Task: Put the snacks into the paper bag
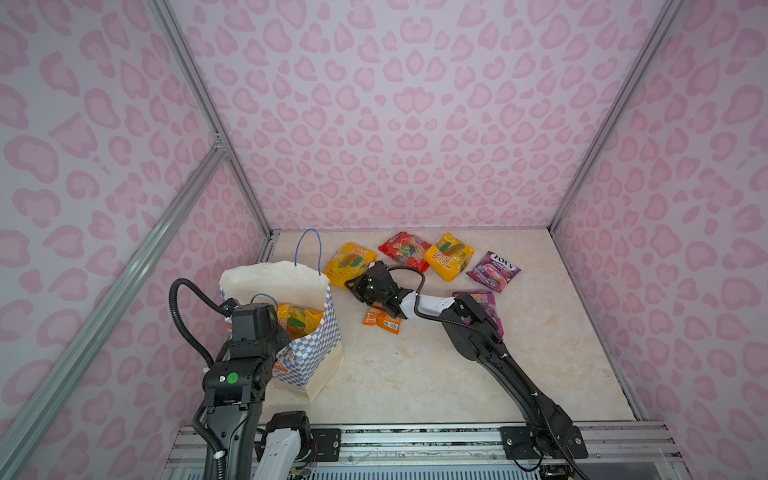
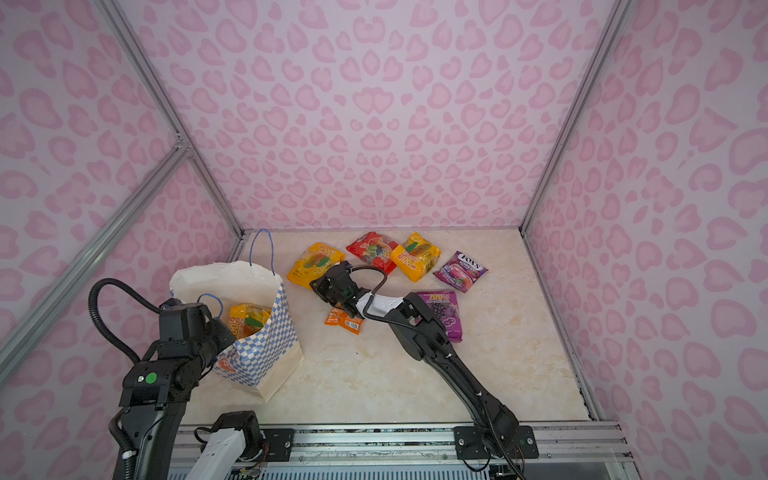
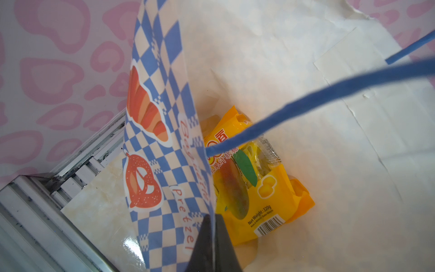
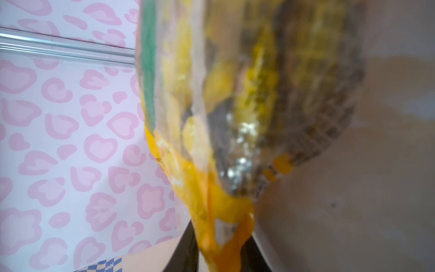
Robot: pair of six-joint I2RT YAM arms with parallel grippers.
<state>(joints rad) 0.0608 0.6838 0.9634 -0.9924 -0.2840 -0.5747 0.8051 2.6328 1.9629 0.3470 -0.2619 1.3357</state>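
- The right pincer (image 4: 221, 252) is closing on the flat end seam of a yellow packet (image 1: 347, 264). The wrist view is blurred. The seam is judged the thinnest, firmest hold on a plump, slippery pouch.
- That packet sits just beside the bag's far corner. It rests on the surface (image 1: 415, 374).
- The left pincer (image 3: 213, 237) is clenched on the near wall of the paper bag (image 1: 316, 349), one finger inside and one outside. This evidently holds the mouth open and the bag upright.
- The bag is thin, creased white paper with a blue check band, pastry prints and cord handles (image 1: 307, 249). It is judged light and easily tipped.
- One bagged packet (image 3: 254, 193), glossy yellow film, lies at the bottom.
- The cream, marble-look surface carries a red packet (image 1: 403, 249) touching a far yellow packet (image 1: 449, 255), and a FOX'S packet (image 1: 494, 272).
- A purple packet (image 2: 442, 305) lies partly under the right arm, and a small orange packet (image 1: 376, 318) below its wrist. All are shiny film.
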